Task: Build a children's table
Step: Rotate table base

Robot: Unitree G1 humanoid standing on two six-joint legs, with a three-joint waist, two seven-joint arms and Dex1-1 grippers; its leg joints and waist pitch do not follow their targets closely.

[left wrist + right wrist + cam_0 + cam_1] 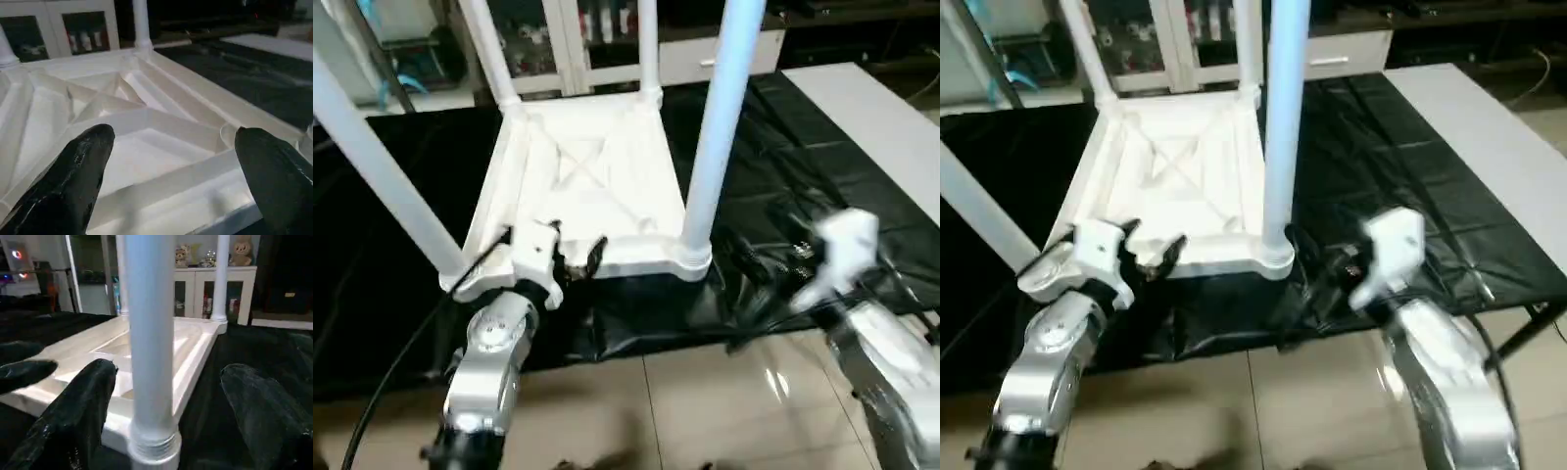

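We're looking at the kids' table [582, 186] lying upside down w/ its ribbed underside facing up, resting on the black-covered work table [803, 176], all four legs [720, 127] standing up in the corner sockets. Left gripper [553, 257] is hovering released over the near rim, holding nothing. Right gripper [161, 396] is also gaping wide, its fingers either side of the near-right leg w/o touching it. We're judging the plastic light, stiff, prob. slick; best grabbing the rim or low on a leg, near the socket.
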